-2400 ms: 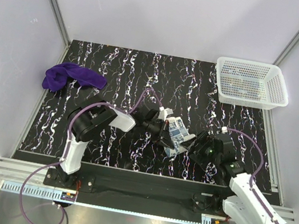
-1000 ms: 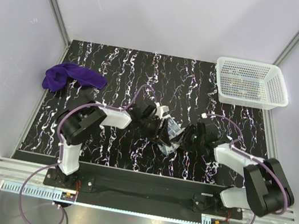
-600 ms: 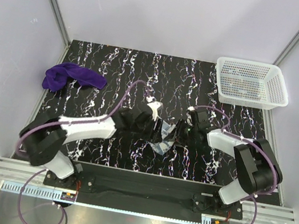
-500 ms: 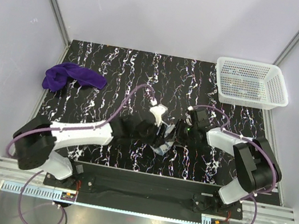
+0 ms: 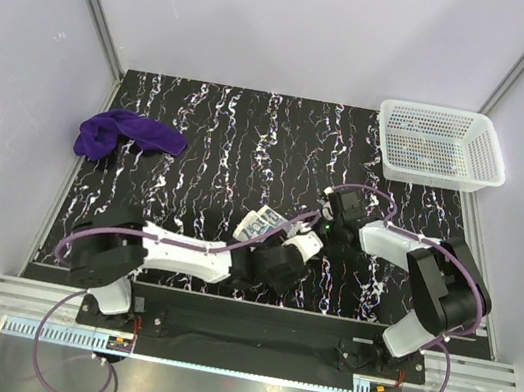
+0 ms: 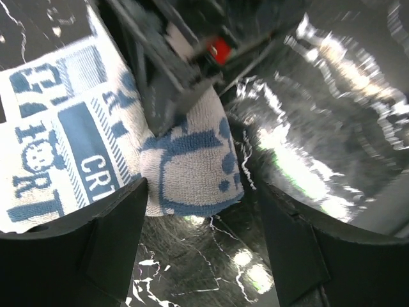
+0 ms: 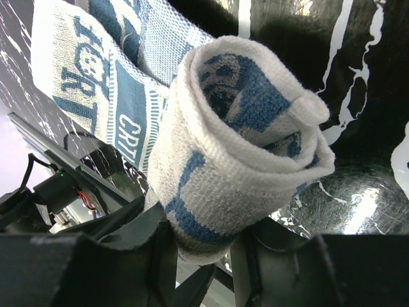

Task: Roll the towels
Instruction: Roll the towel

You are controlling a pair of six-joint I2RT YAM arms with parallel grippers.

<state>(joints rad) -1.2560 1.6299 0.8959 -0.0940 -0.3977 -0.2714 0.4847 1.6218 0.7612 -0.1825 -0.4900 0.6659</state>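
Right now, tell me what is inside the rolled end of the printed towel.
The towel shows only its own coiled blue and white layers there, pinched by the right gripper. The core is covered by those layers.

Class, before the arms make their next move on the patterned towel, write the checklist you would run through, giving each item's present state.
1. The right hand grips the rolled end of the patterned towel: ok.
2. The left hand is open, with that end between its jaws: ok.
3. The patterned towel is fully rolled: not ok, a flat printed stretch lies unrolled.
4. The purple towel is rolled: not ok, it lies bunched at the far left.
5. The roll is tight enough to hold alone: cannot tell.
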